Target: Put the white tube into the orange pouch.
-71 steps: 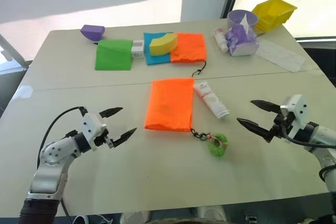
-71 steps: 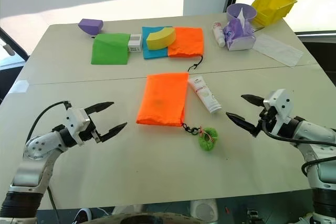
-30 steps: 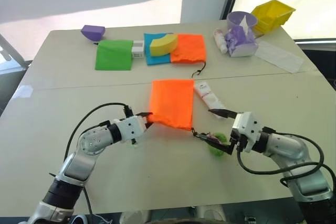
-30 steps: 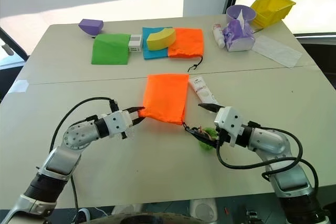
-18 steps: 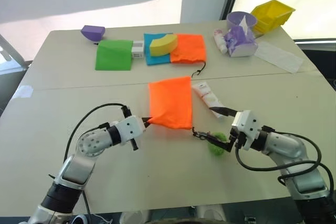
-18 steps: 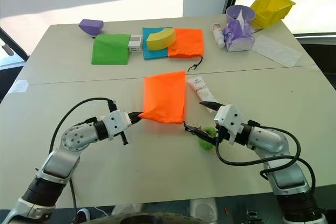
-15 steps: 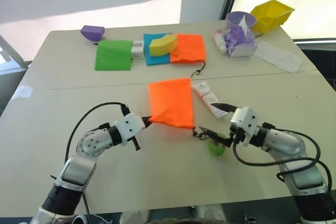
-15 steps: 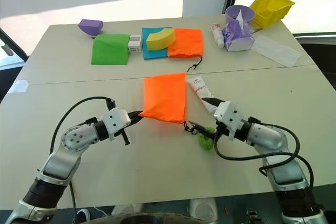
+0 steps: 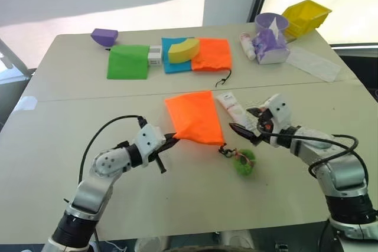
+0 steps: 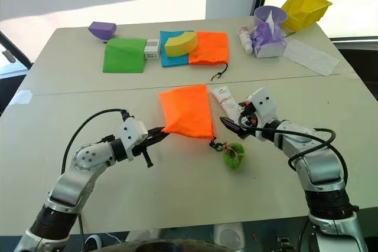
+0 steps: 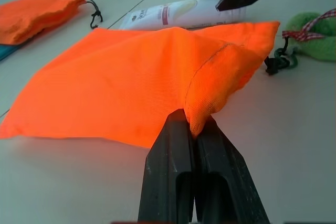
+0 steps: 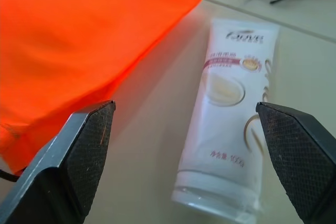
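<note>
left tool (image 11: 191,129): jaws fully closed on the near corner of the orange pouch (image 9: 194,117), raising that corner off the counter (image 9: 177,193); the fabric slopes down from the jaws, only its far part on the counter. the black cord runs from the pouch's other near corner to the green pom-pom (image 9: 244,162) beside it.

right tool (image 10: 236,117): jaws spread wide, holding nothing, poised over the cap end of the white tube (image 12: 228,114).

white tube: lying flat on the counter just beside the pouch's right edge, outside it, cap toward the robot.

handling, judged: the tube looks light, smooth and somewhat squashy; a grip across the mid-body, or nearer the stiffer cap shoulder, should hold best, with moderate force to avoid slipping. the pouch is limp cloth; 1 pinched corner will not hold the mouth open by itself, so the opening may sag shut.
</note>
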You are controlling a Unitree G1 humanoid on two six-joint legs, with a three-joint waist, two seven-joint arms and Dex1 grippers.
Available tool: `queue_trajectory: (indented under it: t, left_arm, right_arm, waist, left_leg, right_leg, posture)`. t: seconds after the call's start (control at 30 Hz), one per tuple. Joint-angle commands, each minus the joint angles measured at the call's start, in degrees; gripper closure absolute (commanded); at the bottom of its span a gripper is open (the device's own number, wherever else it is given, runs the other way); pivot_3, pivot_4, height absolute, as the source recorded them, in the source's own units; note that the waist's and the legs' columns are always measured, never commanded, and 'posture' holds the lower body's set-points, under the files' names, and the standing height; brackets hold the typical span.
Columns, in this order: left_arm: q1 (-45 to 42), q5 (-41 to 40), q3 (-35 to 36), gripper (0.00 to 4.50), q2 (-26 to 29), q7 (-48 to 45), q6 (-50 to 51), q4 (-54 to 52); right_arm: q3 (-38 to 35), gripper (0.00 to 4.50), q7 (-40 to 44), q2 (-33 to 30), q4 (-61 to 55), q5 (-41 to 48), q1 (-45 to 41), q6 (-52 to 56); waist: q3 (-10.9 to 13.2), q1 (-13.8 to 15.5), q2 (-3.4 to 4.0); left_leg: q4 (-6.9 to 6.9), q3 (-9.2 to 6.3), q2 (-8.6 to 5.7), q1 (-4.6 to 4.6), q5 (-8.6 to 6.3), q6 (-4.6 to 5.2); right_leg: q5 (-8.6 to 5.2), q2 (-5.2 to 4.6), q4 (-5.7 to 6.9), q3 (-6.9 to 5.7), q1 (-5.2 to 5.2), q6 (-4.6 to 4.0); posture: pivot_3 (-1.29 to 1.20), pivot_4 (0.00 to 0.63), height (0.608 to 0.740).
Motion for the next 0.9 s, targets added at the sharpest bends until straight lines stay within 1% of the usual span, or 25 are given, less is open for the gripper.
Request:
queue_trajectory:
  t: [0.03, 0.17, 0.27, 0.33, 0.4, 0.47, 0.57, 0.6, 0.67, 0.7, 0.9]
  left_arm:
    - [-1.2, -2.7, 0.7, 4.49, -0.3, -1.0, 0.8, -0.6]
    - [-0.7, -4.1, 0.2, 4.49, -0.3, -1.9, 1.6, -1.0]
    - [-0.8, -4.9, 0.4, 4.49, 0.0, -2.4, 2.1, -0.9]
    - [-1.1, -5.0, 0.3, 4.49, 0.1, -2.8, 2.0, -0.4]
    - [-1.5, -5.1, 0.3, 4.49, -0.2, -3.0, 2.0, 0.4]
    - [-1.7, -5.3, 0.2, 4.49, -0.3, -3.1, 2.3, 0.8]
    - [-1.9, -7.6, 0.6, 4.5, -1.6, -3.2, 3.6, 1.3]
    - [-1.9, -7.7, 0.7, 4.5, -1.8, -3.2, 3.8, 1.7]
    - [-1.9, -7.5, 0.7, 4.5, -1.6, -3.4, 3.7, 2.1]
    - [-2.0, -7.5, 0.7, 4.5, -1.5, -3.5, 3.7, 2.2]
    - [-2.5, -7.6, 0.7, 4.5, -1.1, -3.9, 3.5, 2.6]
  right_arm:
    - [-2.5, 0.0, -4.0, -0.4, -2.5, 1.1, -3.2, 7.9]
    - [-1.0, 0.0, -5.9, -1.0, -3.8, 0.7, -4.6, 13.2]
    - [-0.7, 0.0, -7.1, -0.2, -4.8, 1.3, -5.0, 16.7]
    - [-0.5, 0.0, -7.8, 0.8, -4.8, 1.6, -5.2, 17.9]
    - [1.7, 0.0, -8.1, -0.4, -4.6, -0.2, -5.0, 17.1]
    - [1.3, 0.0, -8.3, 0.6, -4.3, 0.3, -5.1, 17.2]
    - [0.7, 0.81, -9.1, 1.1, -3.4, -0.3, -5.7, 16.4]
    - [0.8, 1.25, -9.0, 0.7, -3.2, -0.5, -5.8, 16.3]
    - [0.5, 2.31, -9.1, 0.4, -3.3, -0.5, -5.8, 16.3]
    - [0.7, 2.68, -8.9, 0.0, -3.6, -0.5, -5.7, 16.5]
    - [-0.5, 2.68, -7.3, -1.4, -4.6, 0.6, -5.1, 16.8]
  waist:
    - [0.0, 0.0, 0.0]
    - [0.0, 0.0, 0.0]
    - [0.0, 0.0, 0.0]
    - [0.0, -0.1, -0.01]
    - [0.0, 0.0, 0.0]
    - [0.0, 0.0, -0.01]
    - [0.0, 0.0, -0.01]
    - [0.0, -0.1, -0.01]
    - [0.0, -0.1, -0.01]
    - [0.0, -0.1, -0.01]
    - [0.0, 0.0, -0.06]
  left_leg:
    - [0.01, 0.02, 0.0, 0.0, 0.0, 0.0]
    - [0.0, 0.09, 0.0, 0.0, 0.0, 0.0]
    - [-0.01, 0.14, 0.0, -0.07, 0.0, 0.01]
    - [0.0, 0.18, 0.0, -0.08, 0.0, 0.01]
    - [0.01, 0.22, 0.0, -0.07, 0.01, 0.01]
    - [0.02, 0.23, 0.01, -0.06, 0.01, 0.01]
    - [0.05, 0.23, 0.01, -0.06, 0.01, 0.01]
    - [0.06, 0.24, 0.01, -0.07, 0.01, 0.01]
    - [0.07, 0.25, 0.01, -0.07, 0.01, 0.01]
    - [0.06, 0.25, 0.01, -0.07, 0.01, 0.01]
    - [0.11, 0.25, 0.03, -0.05, 0.0, 0.01]
  right_leg:
    - [0.0, 0.0, 0.0, -0.01, 0.0, 0.0]
    - [0.05, -0.01, -0.01, -0.01, -0.02, -0.07]
    - [0.05, -0.02, -0.01, -0.01, -0.08, -0.06]
    - [0.05, -0.03, -0.02, 0.0, -0.08, -0.05]
    - [0.06, -0.03, -0.02, 0.02, -0.08, -0.04]
    - [0.07, -0.03, -0.02, 0.03, -0.08, -0.02]
    - [0.07, -0.03, -0.02, 0.04, -0.07, 0.0]
    - [0.08, -0.03, -0.03, 0.05, -0.07, 0.01]
    - [0.09, -0.02, -0.03, 0.06, -0.08, 0.02]
    - [0.09, -0.02, -0.02, 0.06, -0.09, 0.03]
    - [0.07, -0.01, -0.02, 0.06, -0.05, 0.06]
  posture:
    - [0.0, 0.15, 0.74]
    - [0.0, 0.15, 0.74]
    - [0.0, 0.15, 0.74]
    - [0.0, 0.15, 0.74]
    - [0.0, 0.15, 0.74]
    - [0.0, 0.15, 0.74]
    - [0.0, 0.15, 0.74]
    - [0.0, 0.15, 0.74]
    - [0.0, 0.15, 0.74]
    - [0.0, 0.15, 0.74]
    - [0.0, 0.15, 0.74]
